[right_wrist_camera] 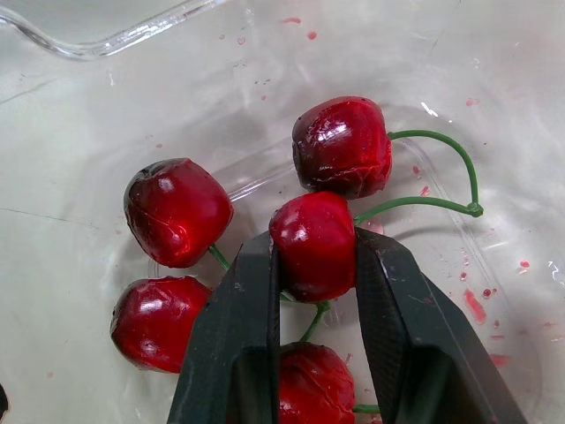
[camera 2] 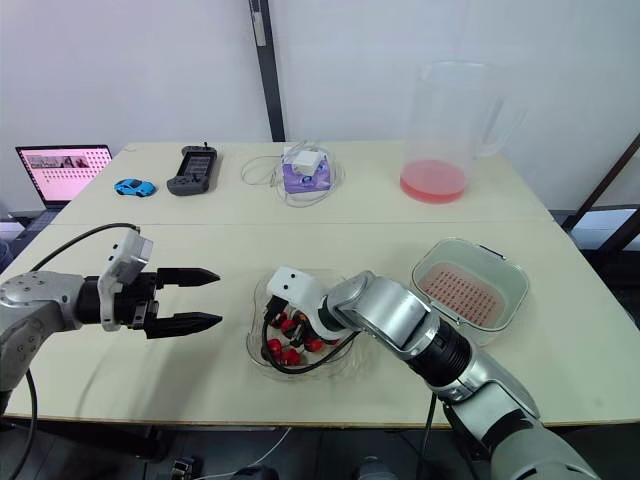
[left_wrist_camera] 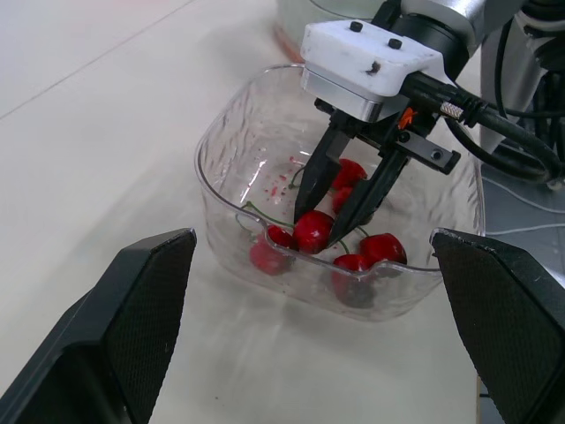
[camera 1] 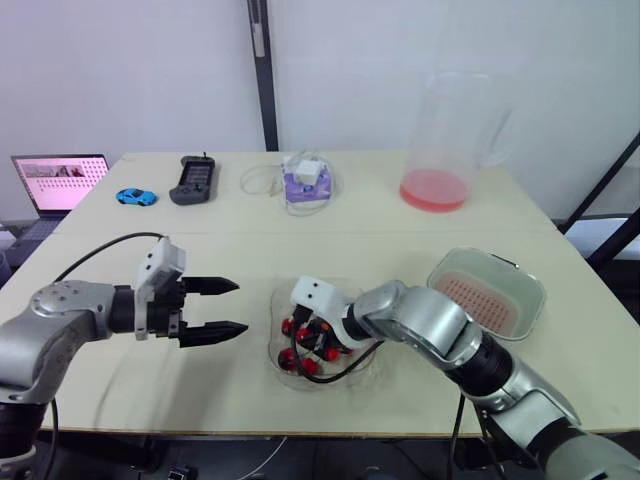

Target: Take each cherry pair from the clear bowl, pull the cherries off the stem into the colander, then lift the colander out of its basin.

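- Right gripper (left_wrist_camera: 325,221) clamps a single cherry (right_wrist_camera: 315,247) inside the clear bowl (left_wrist_camera: 229,150), at the bench's (camera 1: 350,250) 6 o'clock edge.
- Left gripper (camera 1: 238,306) hovers at the bowl's 9 o'clock, fingers spread.
- Colander (camera 1: 480,300) sits in its basin (camera 1: 537,295) at 3 o'clock.

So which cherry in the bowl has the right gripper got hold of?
The middle cherry, clamped in the right gripper; the other cherries lie loose around it.
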Controlling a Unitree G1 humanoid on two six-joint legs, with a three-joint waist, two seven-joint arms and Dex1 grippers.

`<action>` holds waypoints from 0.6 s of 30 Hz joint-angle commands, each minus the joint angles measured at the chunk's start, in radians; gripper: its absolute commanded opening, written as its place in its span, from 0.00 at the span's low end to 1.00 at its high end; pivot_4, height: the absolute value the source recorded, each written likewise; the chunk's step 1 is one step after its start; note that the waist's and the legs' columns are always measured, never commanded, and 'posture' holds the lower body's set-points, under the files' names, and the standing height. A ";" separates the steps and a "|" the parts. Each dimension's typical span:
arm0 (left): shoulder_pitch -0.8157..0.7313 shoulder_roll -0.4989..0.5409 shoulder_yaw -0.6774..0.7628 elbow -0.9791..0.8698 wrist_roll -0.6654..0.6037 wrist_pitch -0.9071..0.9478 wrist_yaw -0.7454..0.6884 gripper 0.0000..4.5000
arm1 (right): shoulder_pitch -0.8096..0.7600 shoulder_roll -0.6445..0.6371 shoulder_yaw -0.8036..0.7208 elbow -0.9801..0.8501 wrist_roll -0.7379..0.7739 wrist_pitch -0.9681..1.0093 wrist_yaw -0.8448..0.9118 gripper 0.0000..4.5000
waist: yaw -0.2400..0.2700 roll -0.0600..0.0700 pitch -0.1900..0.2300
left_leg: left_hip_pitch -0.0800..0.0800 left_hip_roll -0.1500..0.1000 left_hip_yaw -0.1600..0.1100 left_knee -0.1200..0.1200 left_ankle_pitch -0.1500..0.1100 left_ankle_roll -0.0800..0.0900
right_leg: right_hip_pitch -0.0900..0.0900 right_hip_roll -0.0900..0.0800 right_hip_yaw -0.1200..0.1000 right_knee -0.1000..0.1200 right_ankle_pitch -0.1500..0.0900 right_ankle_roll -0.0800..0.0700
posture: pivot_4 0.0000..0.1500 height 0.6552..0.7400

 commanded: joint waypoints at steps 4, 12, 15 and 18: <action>-0.044 -0.016 0.016 0.027 -0.042 0.018 -0.006 1.00 | -0.047 -0.122 -0.039 -0.152 -0.027 -0.076 0.033 0.19 | 0.003 0.000 0.000 | 0.000 0.000 0.000 0.000 0.000 0.000 | 0.000 0.000 0.000 0.000 0.000 0.000 | 1.00 0.92; -0.113 -0.051 -0.006 0.075 -0.055 0.054 -0.001 1.00 | 0.053 -0.390 -0.011 -0.274 -0.358 -0.838 0.087 0.19 | 0.000 0.000 0.000 | 0.000 0.000 0.000 -0.001 0.000 0.001 | 0.000 0.000 0.000 -0.002 0.000 0.000 | 1.00 0.92; -0.149 -0.075 -0.012 0.088 -0.072 0.066 0.003 1.00 | 0.134 -0.449 -0.031 -0.288 -0.453 -1.007 0.095 0.19 | 0.004 -0.001 0.000 | 0.000 0.000 0.000 -0.002 0.000 0.001 | 0.001 0.000 0.000 -0.004 0.000 0.000 | 1.00 0.92; -0.182 -0.095 -0.022 0.099 -0.078 0.076 0.002 1.00 | 0.187 -0.456 -0.063 -0.284 -0.511 -1.090 0.108 0.19 | 0.003 -0.001 0.000 | 0.000 0.000 0.000 -0.001 0.000 0.000 | 0.001 -0.001 0.000 -0.004 0.000 0.000 | 1.00 0.92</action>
